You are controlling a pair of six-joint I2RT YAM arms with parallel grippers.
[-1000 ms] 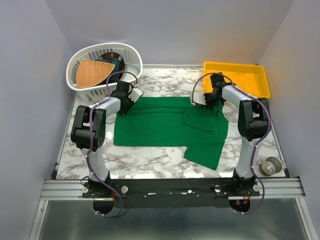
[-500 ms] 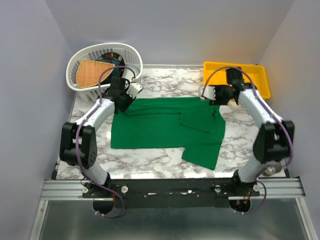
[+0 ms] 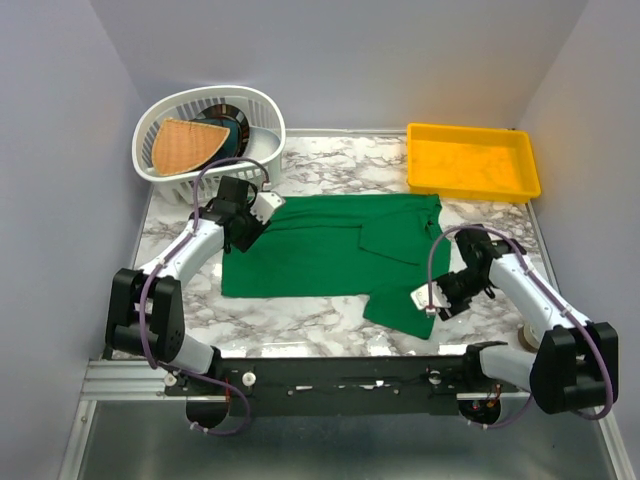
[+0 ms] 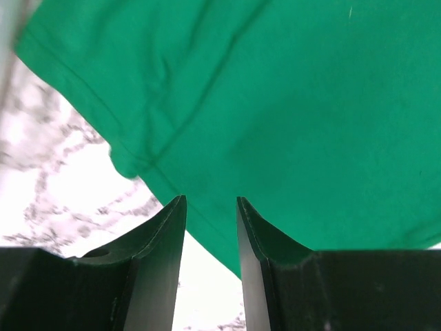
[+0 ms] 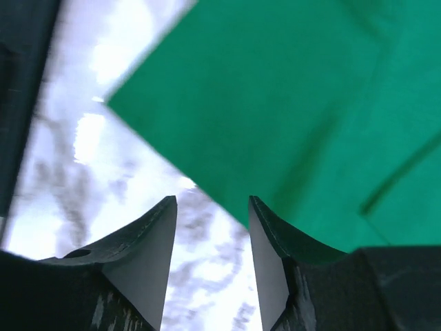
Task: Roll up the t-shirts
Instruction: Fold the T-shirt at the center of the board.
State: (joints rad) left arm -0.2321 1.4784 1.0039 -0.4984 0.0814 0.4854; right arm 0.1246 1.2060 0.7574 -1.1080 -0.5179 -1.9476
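Note:
The emerald-green t-shirt [image 3: 320, 250] lies spread flat on the marble table [image 3: 300, 320], with one sleeve folded in and a flap reaching toward the front right. My left gripper [image 3: 243, 226] is at the shirt's far left corner. In the left wrist view it [image 4: 210, 203] is open, and the shirt's edge [image 4: 275, 103] runs across just beyond the fingertips. My right gripper [image 3: 432, 300] is by the shirt's front right flap. In the right wrist view it [image 5: 212, 203] is open and empty over bare marble, and the shirt's edge [image 5: 275, 103] sits next to the right finger.
A white laundry basket [image 3: 160, 170] at the back left holds a dark teal item with a tan wedge [image 3: 185, 143]. A yellow tray [image 3: 470, 160] stands at the back right. Purple walls close in both sides.
My right arm has swung from the shirt's far right corner by the yellow tray to its front right flap. The left gripper has moved slightly nearer. The shirt has shifted a little left.

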